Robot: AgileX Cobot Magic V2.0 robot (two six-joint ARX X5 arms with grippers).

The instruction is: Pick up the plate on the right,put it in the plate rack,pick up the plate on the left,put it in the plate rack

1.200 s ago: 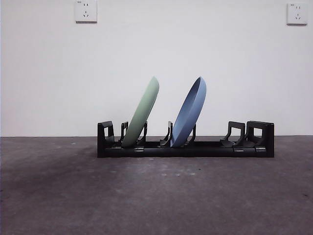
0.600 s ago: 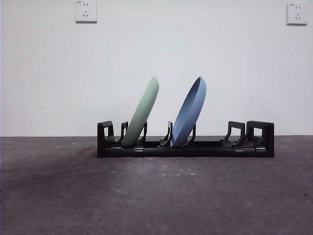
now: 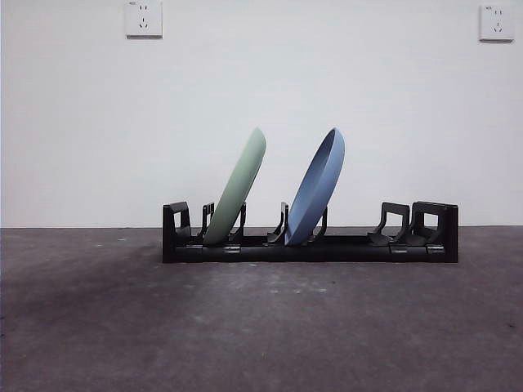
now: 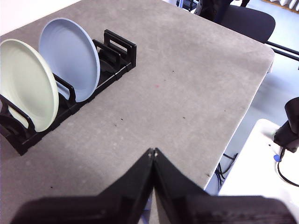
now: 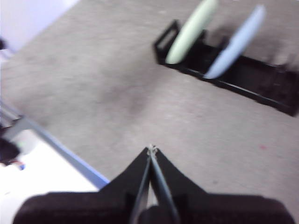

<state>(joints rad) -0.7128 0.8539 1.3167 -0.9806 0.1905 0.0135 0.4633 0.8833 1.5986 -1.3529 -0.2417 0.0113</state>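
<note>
The long black plate rack stands across the middle of the table. A pale green plate leans in its left slots and a blue plate leans in the slots beside it. Both plates show again in the left wrist view, green plate and blue plate, in the plate rack. The right wrist view is blurred but shows the green plate, the blue plate and the plate rack. My left gripper and my right gripper are shut, empty, and well away from the rack.
The grey table ends at an edge close to my left gripper, table edge. A dark chair stands beyond the far corner. Two wall sockets, left socket and right socket, sit on the white wall.
</note>
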